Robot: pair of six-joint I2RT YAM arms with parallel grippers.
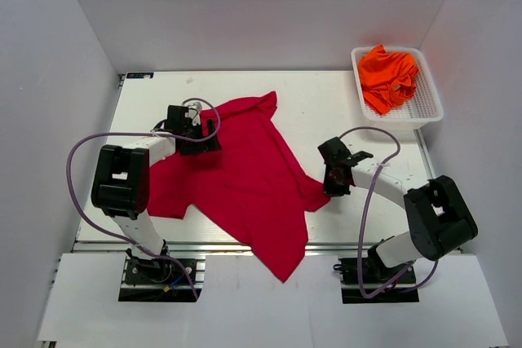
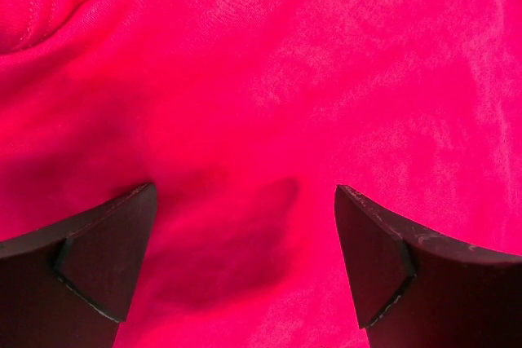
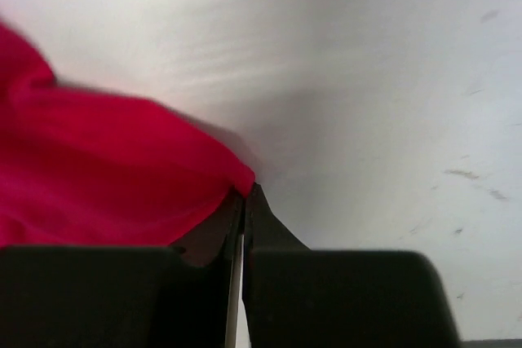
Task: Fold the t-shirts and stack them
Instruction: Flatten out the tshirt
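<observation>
Landmark: white plastic mesh basket (image 1: 426,102); stood at the far right corner of the white table (image 1: 342,112)
Orange load: bright orange cloth t-shirts (image 1: 387,75); lay bunched in a heap inside the basket, towards its far end; number of shirts in the heap could not be told
Red shirt: crimson red soft cloth t-shirt (image 1: 245,177) (image 2: 326,79) (image 3: 98,177); lay unfolded and rumpled well to the left of the basket and nearer than it; stretched slantwise, one end pointing far, the other hanging past the near table edge; one corner reached out on the basket's side
Left gripper (image 1: 198,138) (image 2: 245,189): hovered over the part of the red shirt farthest from the basket; jaws stood wide apart with only flat red cloth and a shadow showing between them; held nothing
Right gripper (image 1: 334,181) (image 3: 245,193): sat nearer than the basket and a little to its left, at the tip of the shirt's corner; jaws pressed fully together; corner of the red cloth ran right into the closed tips, pinched there; bare white table on the other side of the fingers
</observation>
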